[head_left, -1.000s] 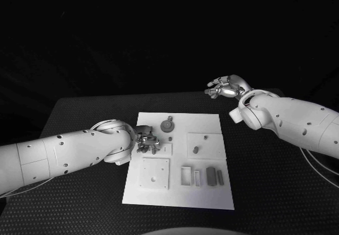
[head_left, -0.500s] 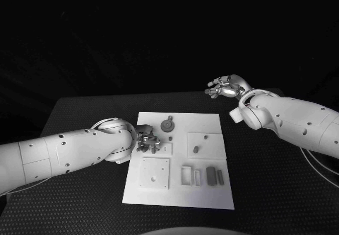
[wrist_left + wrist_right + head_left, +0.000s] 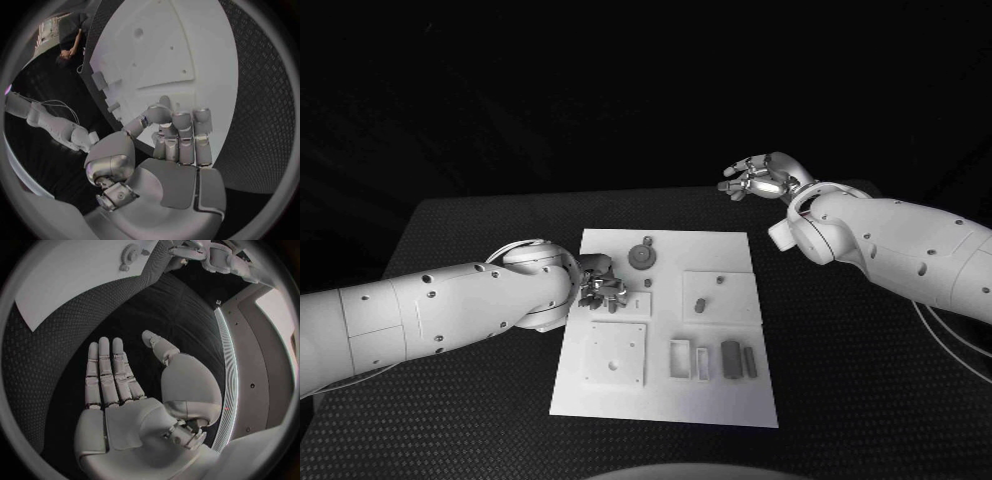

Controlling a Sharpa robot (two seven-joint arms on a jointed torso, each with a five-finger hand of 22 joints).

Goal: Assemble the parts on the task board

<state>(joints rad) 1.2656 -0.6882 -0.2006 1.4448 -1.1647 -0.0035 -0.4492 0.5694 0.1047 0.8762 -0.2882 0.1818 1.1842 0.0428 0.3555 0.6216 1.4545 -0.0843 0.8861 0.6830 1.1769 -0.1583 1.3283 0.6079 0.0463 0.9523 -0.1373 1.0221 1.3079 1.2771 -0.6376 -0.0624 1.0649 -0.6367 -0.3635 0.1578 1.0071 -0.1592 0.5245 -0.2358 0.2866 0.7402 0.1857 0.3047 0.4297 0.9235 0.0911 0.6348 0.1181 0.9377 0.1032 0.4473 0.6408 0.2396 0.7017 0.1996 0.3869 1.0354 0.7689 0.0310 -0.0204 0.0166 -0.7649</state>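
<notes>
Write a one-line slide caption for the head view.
Left hand works at the white task board's left edge while the open right hand hovers beyond the table's far edge.

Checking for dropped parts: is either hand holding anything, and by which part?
Right hand is flat, holding nothing. Left hand curls over the task board; any hold cannot be told.

Matt white task board (image 3: 733, 400), textured black table (image 3: 473, 240), seemingly metallic robot hand (image 3: 759, 180)
</notes>
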